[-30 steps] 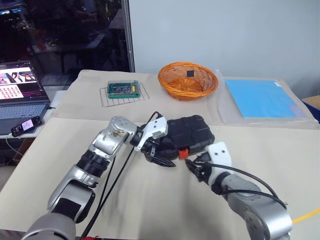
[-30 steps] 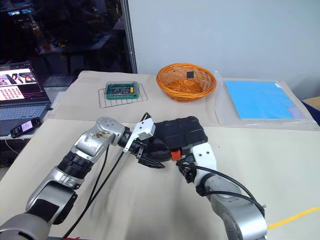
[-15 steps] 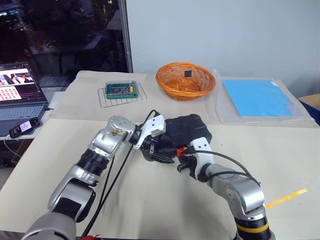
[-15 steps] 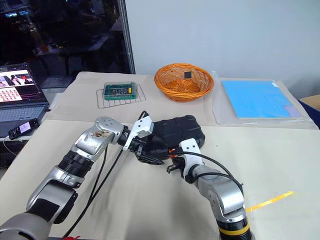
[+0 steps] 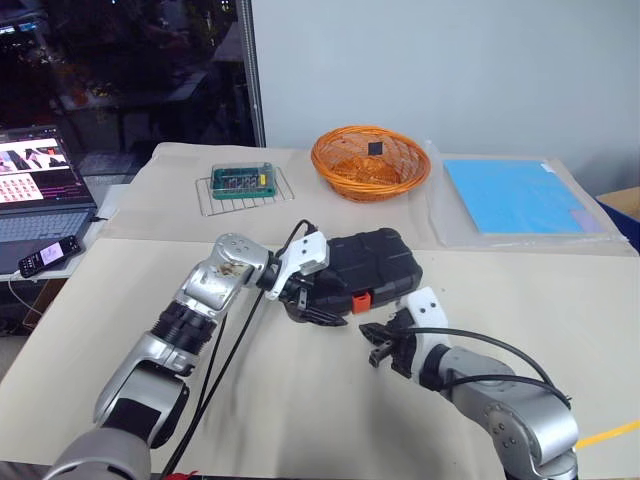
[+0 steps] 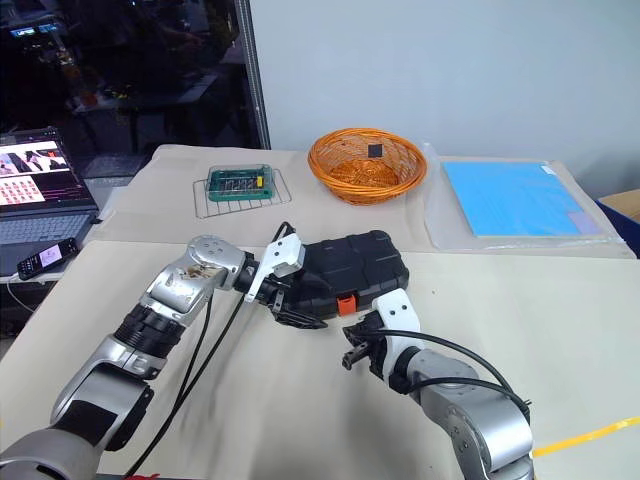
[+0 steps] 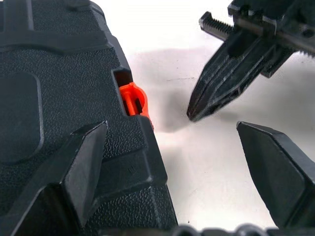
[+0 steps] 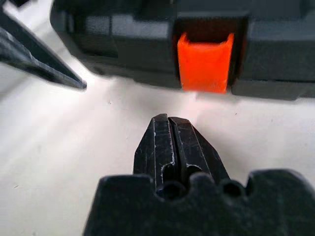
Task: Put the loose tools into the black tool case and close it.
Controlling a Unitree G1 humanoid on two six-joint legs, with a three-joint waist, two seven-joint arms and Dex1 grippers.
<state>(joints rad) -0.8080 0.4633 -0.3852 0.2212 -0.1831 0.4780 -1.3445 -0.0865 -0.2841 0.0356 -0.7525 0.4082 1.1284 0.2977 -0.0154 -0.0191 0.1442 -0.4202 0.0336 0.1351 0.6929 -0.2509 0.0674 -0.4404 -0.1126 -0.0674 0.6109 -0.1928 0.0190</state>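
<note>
Latching was your step: the black tool case (image 5: 375,268) lay closed, orange latch (image 8: 204,61) unpressed. Your right end effector (image 8: 176,142), clenched and empty, needed a square push on it. Your left end effector (image 7: 187,162), spread wide at the case's corner, could brace.

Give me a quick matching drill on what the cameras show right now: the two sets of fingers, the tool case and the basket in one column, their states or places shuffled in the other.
Column 1:
1. left gripper
2. right gripper
3. black tool case
4. wicker basket

Column 2:
A. at the far side of the table, near the wall
B. fingers pressed together, pointing at the orange latch without touching it
C. lid down, between the two arms
D. fingers spread wide at the case's near left corner

Pairs: 1-D, 2-B, 3-C, 4-A
</note>
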